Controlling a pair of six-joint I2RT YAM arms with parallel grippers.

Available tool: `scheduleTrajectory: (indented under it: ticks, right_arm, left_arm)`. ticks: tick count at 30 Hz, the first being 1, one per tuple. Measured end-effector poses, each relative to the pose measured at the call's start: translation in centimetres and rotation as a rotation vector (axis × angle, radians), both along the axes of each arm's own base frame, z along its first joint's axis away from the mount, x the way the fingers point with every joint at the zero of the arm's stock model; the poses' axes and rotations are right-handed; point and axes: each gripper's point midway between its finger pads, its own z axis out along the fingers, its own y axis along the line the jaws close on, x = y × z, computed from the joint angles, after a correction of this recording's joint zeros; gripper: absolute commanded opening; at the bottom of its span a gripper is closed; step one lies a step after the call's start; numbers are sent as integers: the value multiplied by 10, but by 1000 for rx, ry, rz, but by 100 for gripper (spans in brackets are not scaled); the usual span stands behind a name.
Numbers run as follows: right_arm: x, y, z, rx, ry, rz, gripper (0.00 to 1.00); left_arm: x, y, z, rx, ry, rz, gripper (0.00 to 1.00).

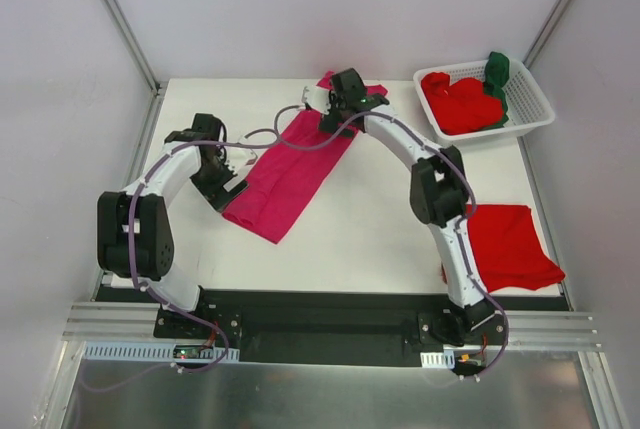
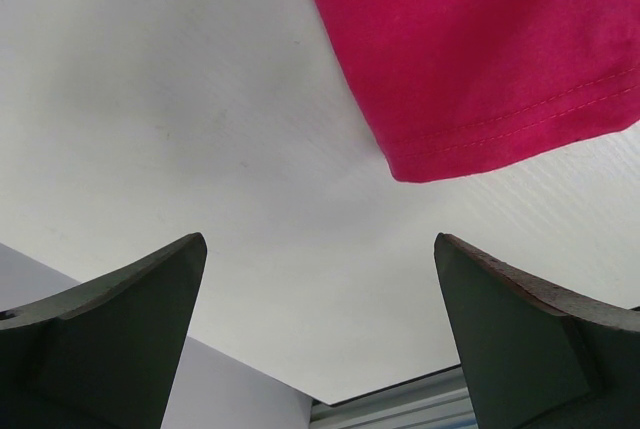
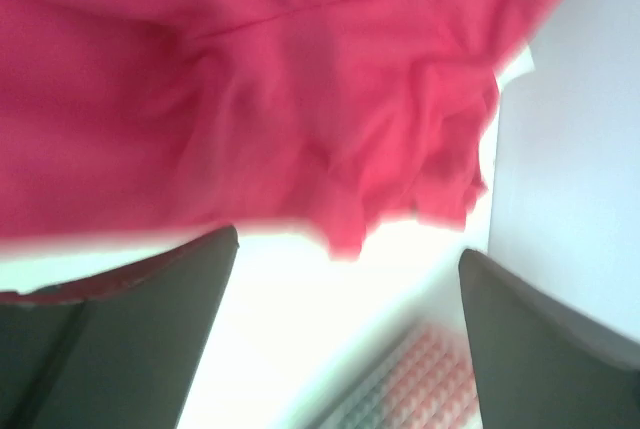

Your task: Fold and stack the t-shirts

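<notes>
White tabletop (image 1: 360, 239) carries the magenta t-shirt (image 1: 290, 174) as a long strip between the arms, left gripper (image 2: 320, 334) and right gripper (image 3: 345, 339) both gaping empty at its ends, so uneven pinches could drag it askew and bunch the fold

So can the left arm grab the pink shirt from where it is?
Probably yes. The left gripper is open, and a hemmed corner of the magenta t-shirt lies just ahead of it, with only bare table between them. Nothing seems to block the way.
</notes>
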Motion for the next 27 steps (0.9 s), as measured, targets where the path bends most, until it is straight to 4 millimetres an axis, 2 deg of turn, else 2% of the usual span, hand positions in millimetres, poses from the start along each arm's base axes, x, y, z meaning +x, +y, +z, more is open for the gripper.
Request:
scheduleTrajectory:
  ticks: [3, 7, 9, 11, 13, 17, 20, 21, 22, 24, 27]
  right_arm:
    - [-47, 7, 47, 110, 117, 6, 96]
    - [-133, 28, 122, 320, 323, 95, 96]
    - [-172, 36, 137, 389, 439, 133, 96]
    - [-205, 44, 130, 414, 578, 152, 96]
    - [-228, 50, 106, 399, 721, 146, 96]
    - [-256, 58, 45, 320, 946, 112, 96]
    - [-267, 65, 14, 264, 1020, 110, 96]
    - [-270, 67, 10, 251, 1030, 116, 96]
    - [-273, 71, 6, 240, 1036, 128, 96]
    - [-278, 81, 8, 234, 1024, 160, 96]
    - [-280, 100, 15, 250, 980, 218, 96]
  left_arm:
    - [0, -2, -2, -10, 7, 7, 99]
    - [3, -2, -8, -30, 34, 58, 99]
    - [7, 2, -12, -45, 46, 109, 99]
    - [8, 9, -15, -52, 47, 153, 99]
    - [8, 23, -15, -56, 47, 207, 99]
    - [5, 69, -14, -43, 33, 349, 99]
    - [-4, 106, -11, -19, 20, 451, 99]
    - [-5, 112, -9, -11, 14, 461, 99]
    - [-10, 126, -6, -6, 3, 501, 100]
    - [-16, 141, 4, 14, -27, 538, 99]
    - [-22, 152, 20, 32, -81, 564, 99]
